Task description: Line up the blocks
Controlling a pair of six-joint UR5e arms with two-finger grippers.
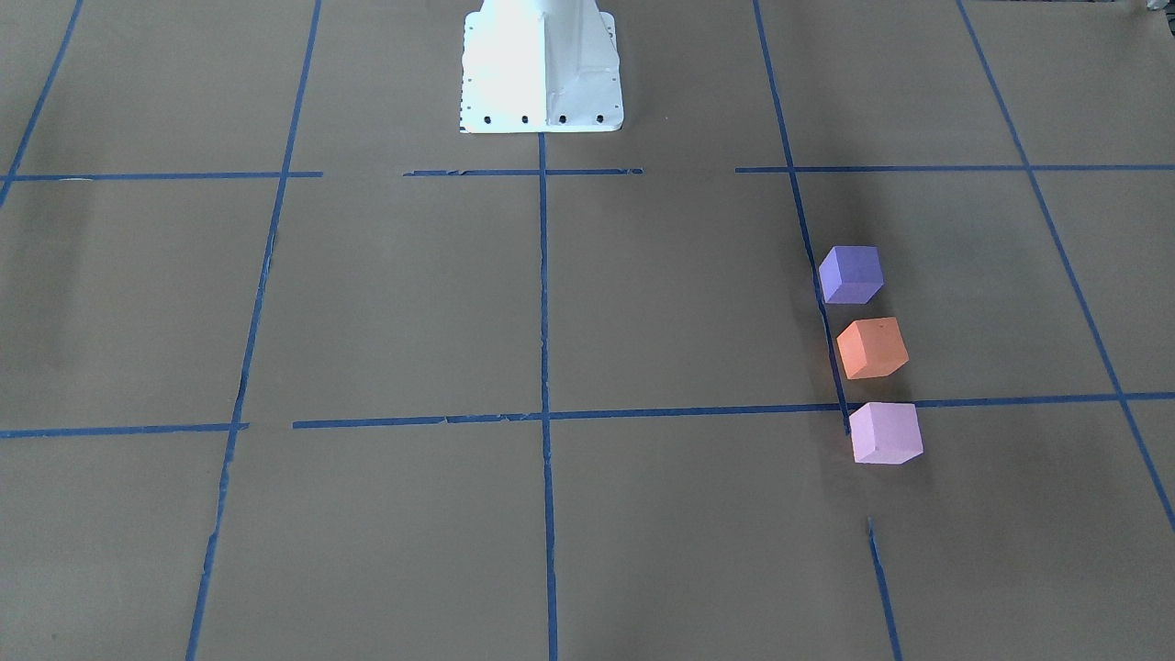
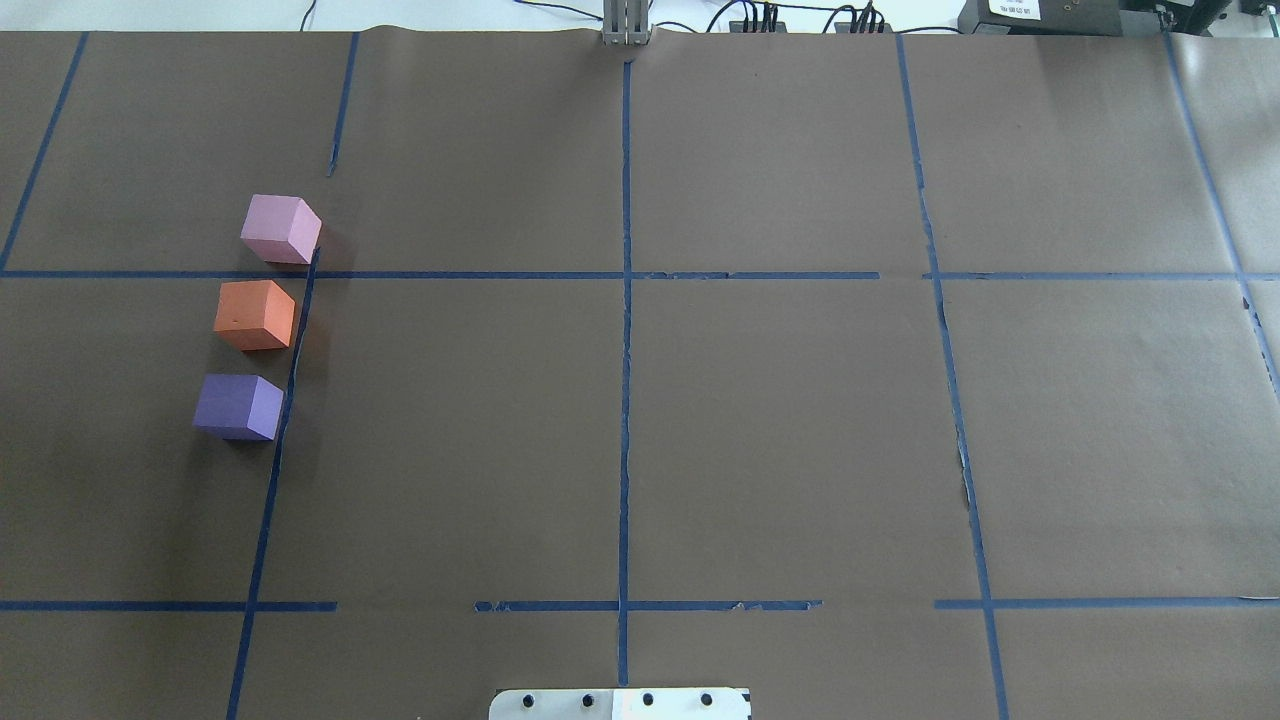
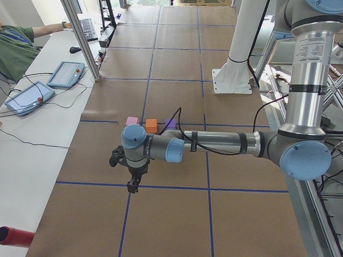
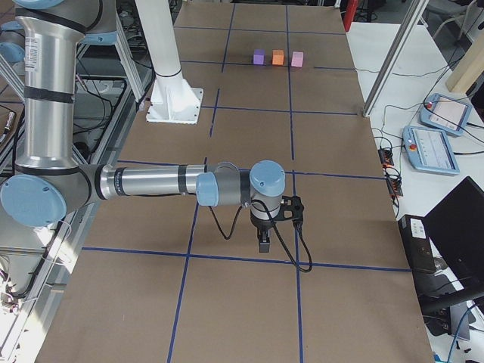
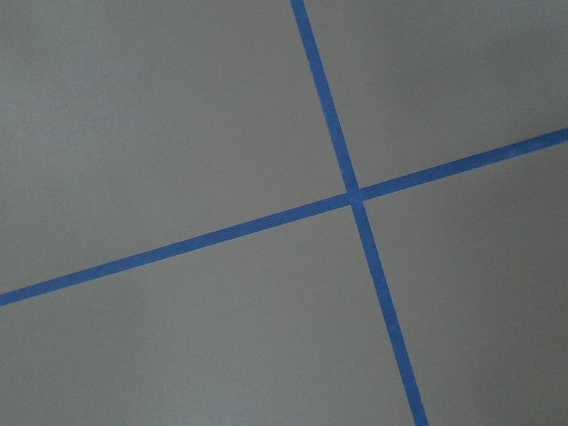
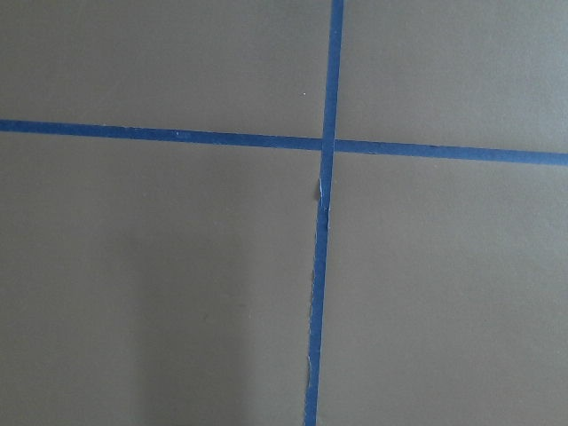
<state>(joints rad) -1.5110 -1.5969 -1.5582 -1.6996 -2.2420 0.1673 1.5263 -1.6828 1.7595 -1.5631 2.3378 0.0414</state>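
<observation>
Three cubes stand in a line along a blue tape line on the robot's left side of the table, small gaps between them. The dark violet block point(image 2: 238, 406) is nearest the robot, the orange block point(image 2: 255, 315) is in the middle, and the pink-lilac block point(image 2: 281, 229) is farthest. They also show in the front view: violet point(image 1: 851, 274), orange point(image 1: 872, 348), pink point(image 1: 885, 432). The left gripper point(image 3: 132, 186) points down over bare paper, well short of the blocks. The right gripper point(image 4: 263, 243) points down at the table's other end. I cannot tell whether either is open or shut. Both wrist views show only paper and tape.
The white robot pedestal point(image 1: 542, 69) stands at the table's robot side. Teach pendants point(image 3: 65, 74) and cables lie on the side bench, where a person point(image 3: 16, 51) sits. The same pendants and a laptop point(image 4: 461, 227) sit past the operators' edge.
</observation>
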